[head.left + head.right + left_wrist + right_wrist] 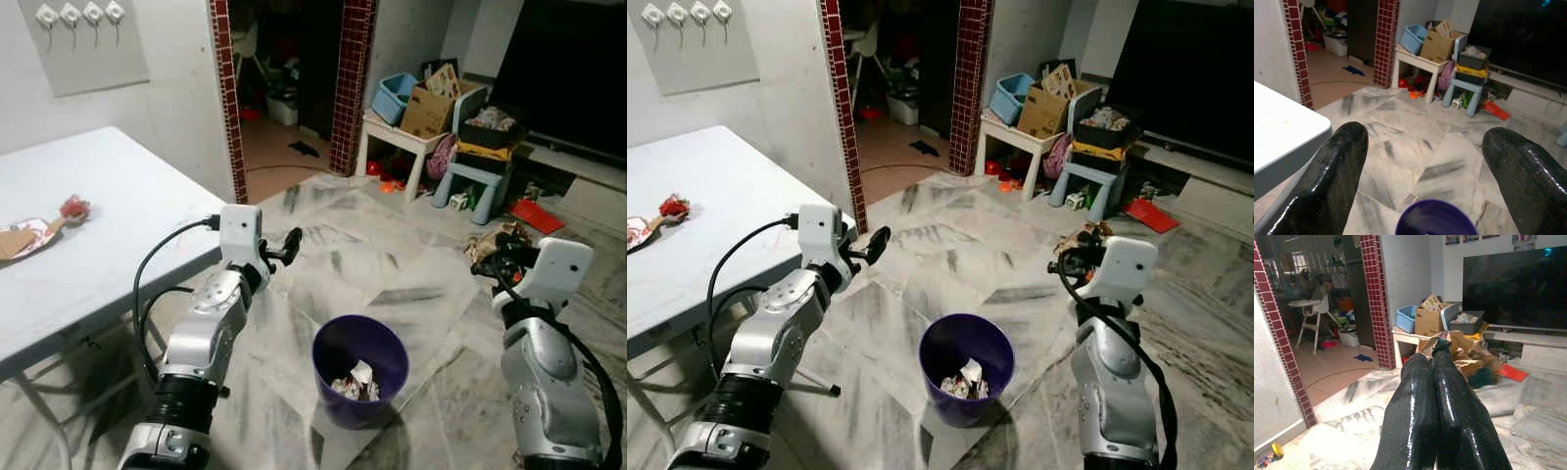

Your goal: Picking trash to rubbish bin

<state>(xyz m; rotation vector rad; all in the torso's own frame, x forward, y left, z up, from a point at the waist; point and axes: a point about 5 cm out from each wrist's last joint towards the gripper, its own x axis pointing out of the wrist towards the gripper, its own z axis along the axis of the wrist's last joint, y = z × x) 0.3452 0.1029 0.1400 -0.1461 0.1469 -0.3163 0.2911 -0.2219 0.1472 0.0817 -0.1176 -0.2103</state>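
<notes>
A purple rubbish bin [360,367] stands on the marble floor between my two arms, with crumpled paper [358,382] inside. My right gripper [1432,356] is shut on a crumpled brown paper wrapper [1469,355], held in the air to the right of the bin and higher than its rim [487,253]. My left gripper [1425,139] is open and holds nothing; it hovers beside the table corner, up and left of the bin [286,247]. More trash lies on the white table [108,245]: a red scrap [73,208] and a brown wrapper [18,241].
Red-tiled pillars [227,98] frame a doorway behind the table. At the back right are a small white table [397,142] with a blue tub and a cardboard box, a child's chair [478,176], scattered toys and a dark TV [573,69].
</notes>
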